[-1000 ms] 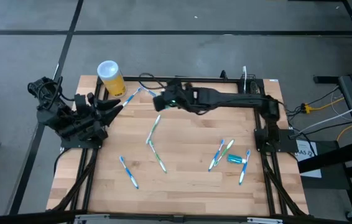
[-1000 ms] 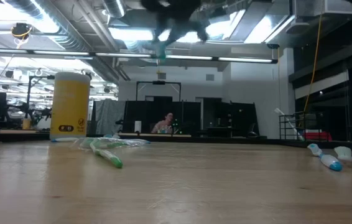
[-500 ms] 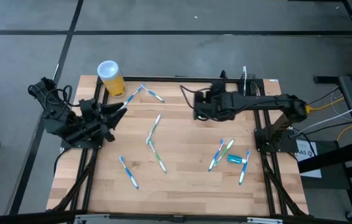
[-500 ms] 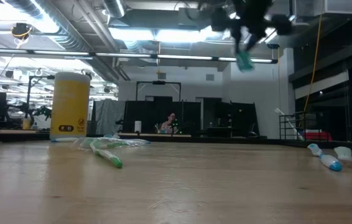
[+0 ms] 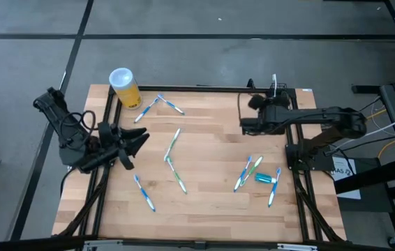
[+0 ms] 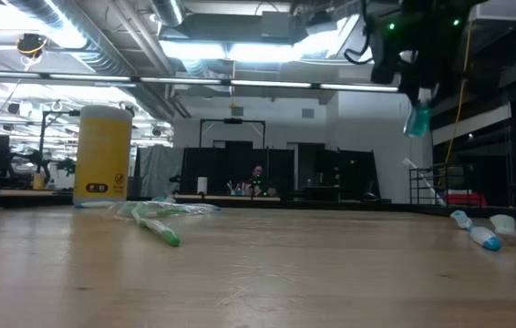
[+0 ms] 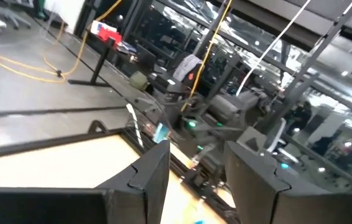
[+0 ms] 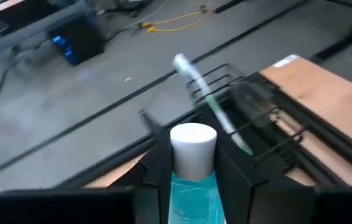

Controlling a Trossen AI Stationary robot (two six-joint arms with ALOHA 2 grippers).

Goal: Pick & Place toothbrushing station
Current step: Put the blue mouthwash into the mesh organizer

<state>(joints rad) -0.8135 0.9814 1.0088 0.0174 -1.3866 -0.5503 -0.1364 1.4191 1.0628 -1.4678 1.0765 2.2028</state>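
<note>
The toothbrushing station [image 5: 276, 99] is a small black holder at the table's far right edge, with one toothbrush [image 5: 273, 81] standing upright in it. It also shows in the right wrist view [image 8: 254, 102]. My right gripper [image 5: 245, 126] hovers just left of the station, shut on a teal toothpaste tube [image 8: 193, 186] with a white cap. In the low view it [image 6: 413, 64] is high above the table. My left gripper [image 5: 142, 141] is open and empty over the table's left side. My right gripper pinches the teal tube's white cap between its two fingers [image 8: 158, 163]. The tube [image 6: 417, 118] hangs below the gripper, lifted clear of the table.
A yellow cup [image 5: 125, 87] with a white lid stands at the far left corner. Toothbrushes lie scattered near the cup [image 5: 160, 104], in the middle [image 5: 173, 157], near left [image 5: 145, 192] and right [image 5: 250, 171], beside another teal tube [image 5: 264, 178].
My right gripper has carried the teal tube from near the yellow cup toward the table's right edge, up to the black station, keeping it clear of the table. My left gripper has moved toward the near edge and a little right.
</note>
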